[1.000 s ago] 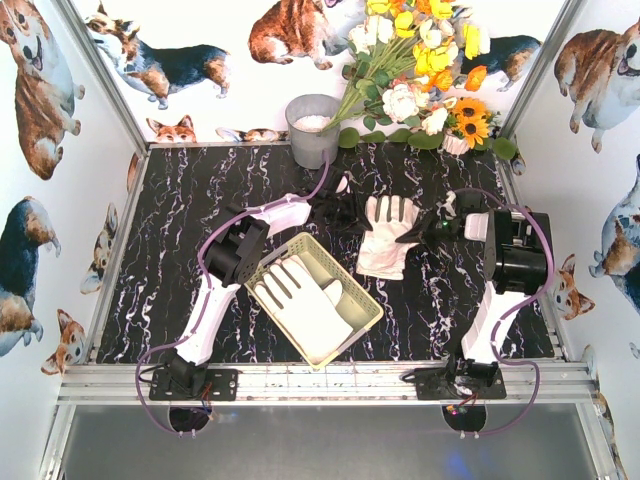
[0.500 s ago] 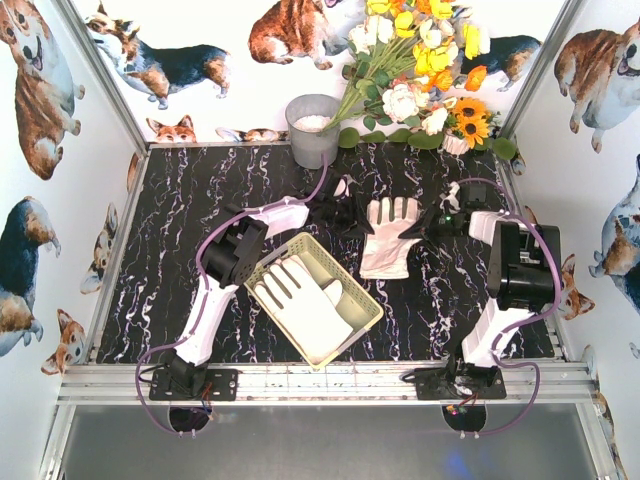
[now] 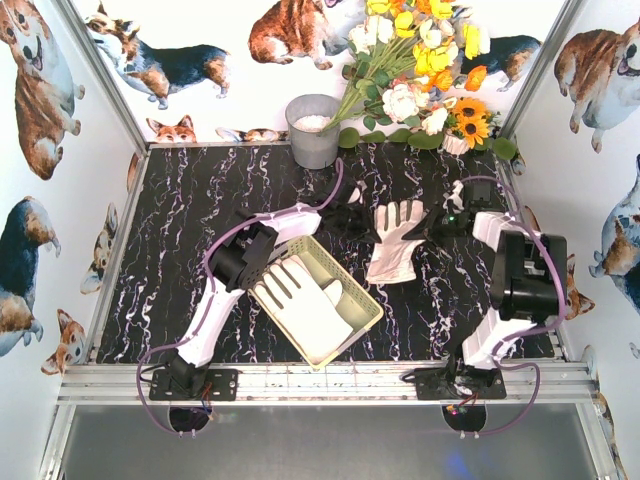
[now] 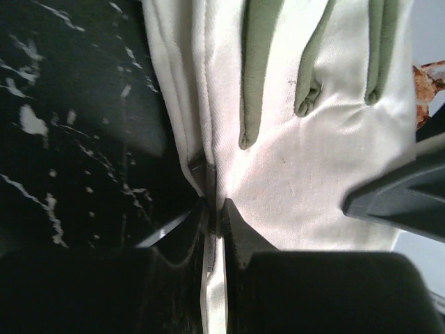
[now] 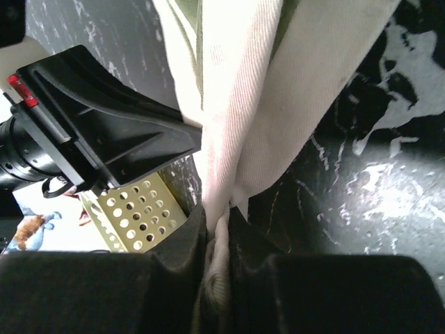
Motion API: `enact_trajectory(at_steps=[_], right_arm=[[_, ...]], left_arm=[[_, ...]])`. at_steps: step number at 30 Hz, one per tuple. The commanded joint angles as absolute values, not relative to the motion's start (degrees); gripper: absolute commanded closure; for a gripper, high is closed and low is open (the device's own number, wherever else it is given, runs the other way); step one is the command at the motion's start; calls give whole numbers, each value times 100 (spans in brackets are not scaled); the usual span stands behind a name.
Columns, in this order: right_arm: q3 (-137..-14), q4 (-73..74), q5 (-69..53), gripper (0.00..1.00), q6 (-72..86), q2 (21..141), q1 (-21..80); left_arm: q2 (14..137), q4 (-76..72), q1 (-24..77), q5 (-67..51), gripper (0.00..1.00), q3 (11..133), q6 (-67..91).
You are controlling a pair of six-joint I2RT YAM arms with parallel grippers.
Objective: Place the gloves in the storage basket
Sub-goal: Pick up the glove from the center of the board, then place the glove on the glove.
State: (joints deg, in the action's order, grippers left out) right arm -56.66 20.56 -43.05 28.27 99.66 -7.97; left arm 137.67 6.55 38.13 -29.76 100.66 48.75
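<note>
The left gripper (image 4: 214, 209) and right gripper (image 5: 217, 212) are each pinching opposite side edges of one glove (image 3: 393, 240), its long axis running near-to-far, finger end pointing toward the worktop's (image 3: 200, 200) far edge.

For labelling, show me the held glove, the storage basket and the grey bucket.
held glove (image 3: 392, 250): top view, on its palm.
storage basket (image 3: 352, 282): top view, on its right wall.
grey bucket (image 3: 313, 150): top view, on its side wall.

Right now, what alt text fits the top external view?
Left fingers and right fingers are shut on opposite edges of a cream glove over a black marbled table. The yellow-green basket nearby holds another glove.
</note>
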Motion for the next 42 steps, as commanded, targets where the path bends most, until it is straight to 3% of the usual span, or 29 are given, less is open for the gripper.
enact_trajectory(at_steps=[1,14,29,42], right_arm=[[-5842,2322,-4388,100,2670,9300,-759],[-6420,3647,-4625,100,2288,8263,-496],[-6715,3460,-4587,100,2790,8612,1495],[-6601,3114,-4500,100,2994,9084,2887]], left_arm=[[13166,771,4030,-2370,100,10059,4775],[10518,585,4132,-1184,100,8011,5071],[7350,1636,4435,85,100,5509,5848],[5592,2860,5704,1353,100,4379,7299]])
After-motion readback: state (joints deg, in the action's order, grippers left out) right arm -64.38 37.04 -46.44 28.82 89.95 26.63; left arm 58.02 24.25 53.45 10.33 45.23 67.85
